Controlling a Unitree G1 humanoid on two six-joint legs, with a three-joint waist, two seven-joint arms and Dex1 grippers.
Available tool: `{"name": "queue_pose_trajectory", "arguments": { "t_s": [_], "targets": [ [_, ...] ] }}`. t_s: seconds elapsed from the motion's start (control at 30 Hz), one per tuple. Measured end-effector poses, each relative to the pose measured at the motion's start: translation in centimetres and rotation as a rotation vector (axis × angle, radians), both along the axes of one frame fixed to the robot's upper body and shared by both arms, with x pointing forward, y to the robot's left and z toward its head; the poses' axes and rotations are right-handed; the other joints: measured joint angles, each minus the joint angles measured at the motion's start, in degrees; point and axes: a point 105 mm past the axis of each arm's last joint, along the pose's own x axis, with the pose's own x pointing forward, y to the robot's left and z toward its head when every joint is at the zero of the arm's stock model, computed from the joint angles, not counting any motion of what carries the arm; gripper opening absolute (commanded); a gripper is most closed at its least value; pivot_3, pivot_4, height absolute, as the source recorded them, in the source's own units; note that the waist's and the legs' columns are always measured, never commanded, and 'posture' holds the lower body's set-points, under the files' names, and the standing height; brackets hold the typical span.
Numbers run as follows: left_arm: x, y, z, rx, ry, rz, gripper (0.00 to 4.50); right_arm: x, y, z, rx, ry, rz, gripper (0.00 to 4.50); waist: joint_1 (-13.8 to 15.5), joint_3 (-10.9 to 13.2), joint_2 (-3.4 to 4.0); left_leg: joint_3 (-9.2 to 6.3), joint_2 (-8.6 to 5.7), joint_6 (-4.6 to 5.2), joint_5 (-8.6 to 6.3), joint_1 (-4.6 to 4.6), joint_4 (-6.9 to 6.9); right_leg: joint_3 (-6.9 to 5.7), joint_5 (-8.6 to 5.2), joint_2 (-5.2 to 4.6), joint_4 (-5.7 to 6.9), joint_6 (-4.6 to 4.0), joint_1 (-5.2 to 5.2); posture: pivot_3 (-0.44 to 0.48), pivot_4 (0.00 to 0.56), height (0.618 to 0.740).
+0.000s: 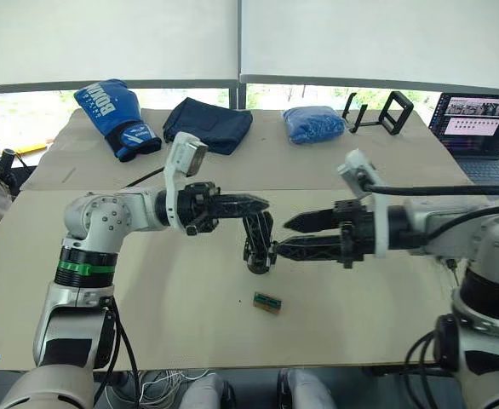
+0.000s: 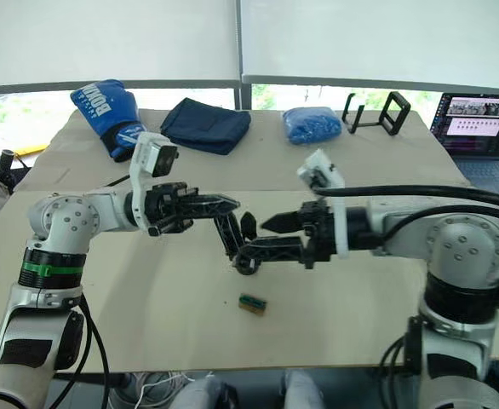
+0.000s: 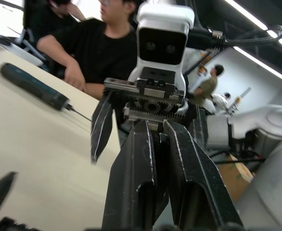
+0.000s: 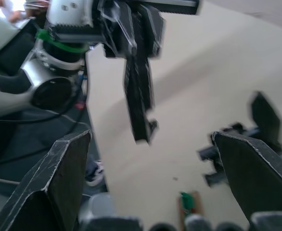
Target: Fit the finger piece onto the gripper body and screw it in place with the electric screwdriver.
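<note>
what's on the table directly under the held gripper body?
Below the gripper body lies bare table; the small green-and-brown block sits nearer the robot. Nothing there looks covered.

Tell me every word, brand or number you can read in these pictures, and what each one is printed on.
"BOXING" or something close, in white letters on the blue boxing glove at the far left of the table; the letters are tilted and I cannot be sure of each one.
Laptop screen at the far right: rows of text and small pictures, too small to read.
Small green-and-brown block on the table: no marking that can be read.
</note>
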Motion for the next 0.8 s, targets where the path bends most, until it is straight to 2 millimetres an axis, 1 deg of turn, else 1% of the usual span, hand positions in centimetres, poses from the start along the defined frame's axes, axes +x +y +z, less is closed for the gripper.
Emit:
{"name": "queue_pose_trajectory", "arguments": {
  "t_s": [0.07, 0.17, 0.37, 0.63, 0.8],
  "targets": [
    [0.0, -0.2, -0.4, 0.028, -0.013, 0.0, 0.0, -0.4, 0.6, -0.4, -0.016, 0.018, 0.022, 4.46, 0.1, 0.0, 0.01, 0.0, -0.01, -0.01, 0.0, 0.0, 0.0, -0.01, 0.0, -0.02, 0.01, 0.0, -0.01, 0.0, 0.15, 0.74],
    [0.3, -0.4, -0.8, 0.051, -0.026, 0.015, 0.0, -0.6, 1.0, -0.7, -0.027, 0.025, 0.024, 4.46, 0.0, 0.0, 0.01, 0.0, -0.01, -0.01, 0.0, 0.0, 0.0, 0.01, 0.0, -0.02, 0.01, -0.01, -0.01, 0.0, 0.15, 0.74],
    [0.2, -0.6, -1.1, 0.063, -0.025, 0.004, 0.0, -0.8, 1.8, -1.4, -0.053, 0.064, 0.03, 4.46, 0.0, 0.0, 0.01, 0.02, 0.0, 0.0, 0.01, -0.02, 0.0, 0.02, 0.0, -0.02, 0.34, -0.01, -0.07, 0.0, 0.15, 0.74],
    [0.0, -0.8, -1.3, 0.075, -0.024, -0.012, 0.0, -0.4, 2.2, -1.5, -0.041, 0.096, -0.015, 4.46, 0.0, 0.0, 0.0, 0.02, 0.01, 0.0, 0.01, -0.03, 0.01, 0.05, -0.01, -0.03, 0.33, 0.0, -0.08, 0.0, 0.15, 0.74],
    [-0.4, -0.9, -1.4, 0.085, -0.014, -0.037, 0.0, -0.3, 2.4, -1.2, -0.011, 0.123, -0.026, 4.46, 0.0, 0.0, 0.0, 0.01, 0.01, 0.0, 0.01, -0.04, 0.02, 0.05, -0.01, -0.04, 0.32, 0.0, -0.08, 0.0, 0.15, 0.74]
  ]
}}
